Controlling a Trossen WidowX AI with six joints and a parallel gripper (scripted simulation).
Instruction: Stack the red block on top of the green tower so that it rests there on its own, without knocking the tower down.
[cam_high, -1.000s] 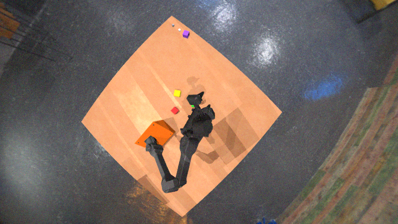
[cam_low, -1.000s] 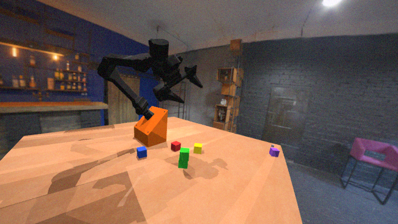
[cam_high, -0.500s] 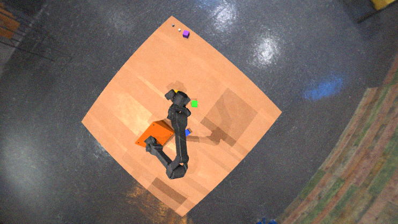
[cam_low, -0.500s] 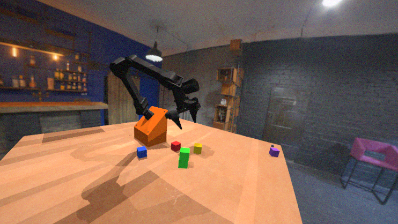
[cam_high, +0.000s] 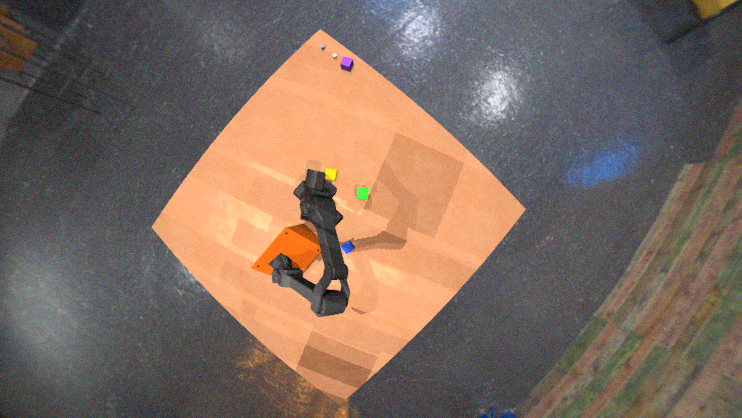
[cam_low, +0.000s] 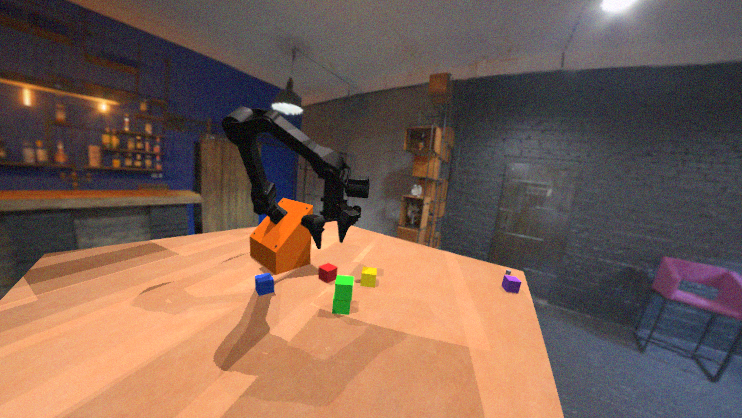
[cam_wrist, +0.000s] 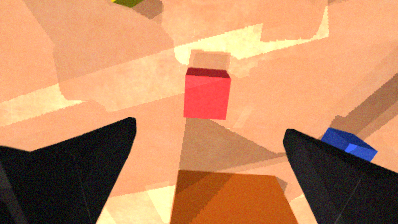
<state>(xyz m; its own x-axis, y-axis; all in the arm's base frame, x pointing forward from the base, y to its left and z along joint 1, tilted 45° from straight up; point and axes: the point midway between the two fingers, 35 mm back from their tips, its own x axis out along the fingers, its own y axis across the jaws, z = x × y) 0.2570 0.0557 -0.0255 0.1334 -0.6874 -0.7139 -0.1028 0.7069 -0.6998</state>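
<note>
Gripper (cam_low: 329, 228) hangs above the wooden table (cam_low: 415, 363) with fingers spread wide, pinching nothing. In the wrist view the red block (cam_wrist: 206, 93) lies on the table at 12 o'clock from the fingertips, well below them. In the exterior view the green tower (cam_low: 342, 294) stands upright at 5 o'clock from the red block, apart from it.

In the exterior view, the tower (cam_low: 342, 294) stands nearest — one block (cam_low: 327, 272) behind-left, another (cam_low: 368, 276) behind-right, both apart from it
</note>
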